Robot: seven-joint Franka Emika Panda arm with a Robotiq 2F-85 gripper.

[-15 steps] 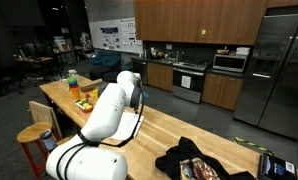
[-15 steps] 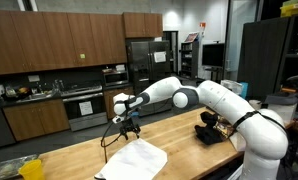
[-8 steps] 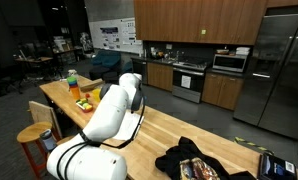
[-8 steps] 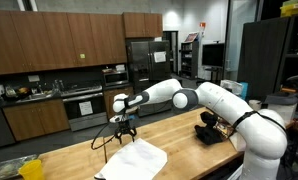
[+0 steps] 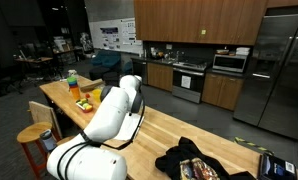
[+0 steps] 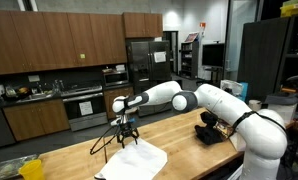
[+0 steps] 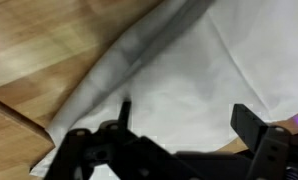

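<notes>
The gripper (image 6: 123, 130) hangs low over the far corner of a white cloth (image 6: 135, 160) that lies spread on the wooden counter (image 6: 181, 146). In the wrist view the gripper (image 7: 184, 118) stands wide open. Its two dark fingers (image 7: 251, 124) are set well apart, with nothing clamped between them and only the cloth (image 7: 204, 75) below. Whether the fingertips touch the fabric cannot be told.

The cloth is mostly flat. One edge is turned over into a long grey fold (image 7: 139, 50) that runs slantwise beside the bare wood of the counter (image 7: 39, 50).

The arm (image 6: 174, 97) reaches out level from the robot's base toward the cloth. In an exterior view the arm (image 5: 117, 108) hides the gripper and part of the cloth.

Well apart from the cloth, near the base, a dark heap of fabric (image 6: 210, 130) sits on the counter. At the far end of the counter (image 5: 161, 126) stand a stack of colourful cups and a small tray of toy fruit, and a round stool (image 5: 33, 134) stands beside it.
</notes>
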